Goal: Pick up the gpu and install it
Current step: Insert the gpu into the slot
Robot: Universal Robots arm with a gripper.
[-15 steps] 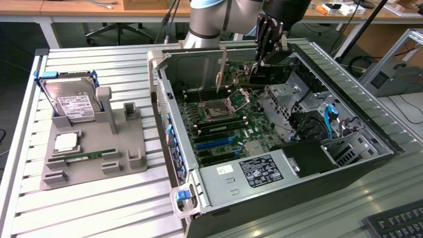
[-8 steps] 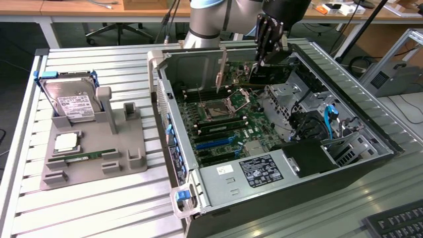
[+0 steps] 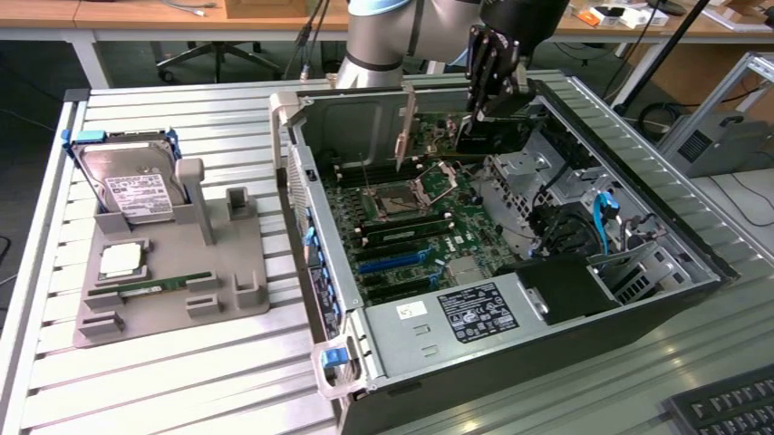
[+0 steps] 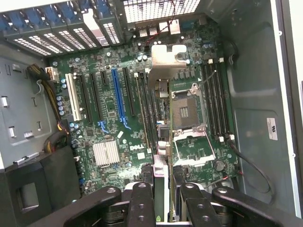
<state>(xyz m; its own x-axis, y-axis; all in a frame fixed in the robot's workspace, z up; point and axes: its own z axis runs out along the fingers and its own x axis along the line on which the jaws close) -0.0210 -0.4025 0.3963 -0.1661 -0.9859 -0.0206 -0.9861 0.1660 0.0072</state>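
Note:
My gripper point(image 3: 498, 101) hangs over the far end of the open computer case point(image 3: 708, 267), above the motherboard point(image 3: 405, 227). It is partly open around the gpu point(image 3: 488, 138), which shows as a dark block just below the fingers. In the wrist view the gpu point(image 4: 162, 158) stands edge-on between the black fingers point(image 4: 142, 201), with its silver end bracket point(image 4: 166, 59) pointing away from the camera. The card is held in the air over the processor socket point(image 4: 189, 120), apart from the board. The blue expansion slot point(image 4: 118, 101) lies off to one side of the card.
A grey fixture point(image 3: 181, 272) on the exterior view's left holds a silver hard drive point(image 3: 136, 190), a processor chip point(image 3: 123, 260) and a memory stick point(image 3: 155, 287). Case walls, the drive cage point(image 3: 532, 177) and the silver-grey power supply point(image 3: 568, 290) surround the board. A keyboard point(image 3: 726, 408) lies at the lower right.

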